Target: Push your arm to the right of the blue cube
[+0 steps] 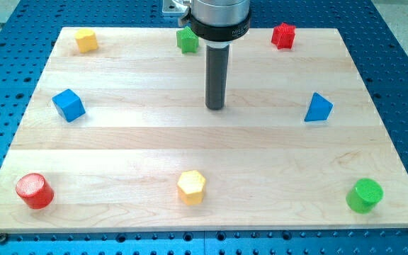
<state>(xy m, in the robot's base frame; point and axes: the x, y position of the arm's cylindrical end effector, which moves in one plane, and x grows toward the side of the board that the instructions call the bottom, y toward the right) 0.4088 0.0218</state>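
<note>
The blue cube [69, 105] sits on the wooden board [204, 142] at the view's left, about mid-height. My tip [215, 108] rests on the board near its centre, far to the right of the blue cube and touching no block. The rod rises straight up to the arm's dark collar at the view's top.
A yellow block [86, 40], a green block [188, 40] and a red block [283, 35] line the top edge. A blue triangular block [319, 108] is at the right. A red cylinder [34, 190], a yellow hexagonal block [191, 187] and a green cylinder [365, 195] lie along the bottom.
</note>
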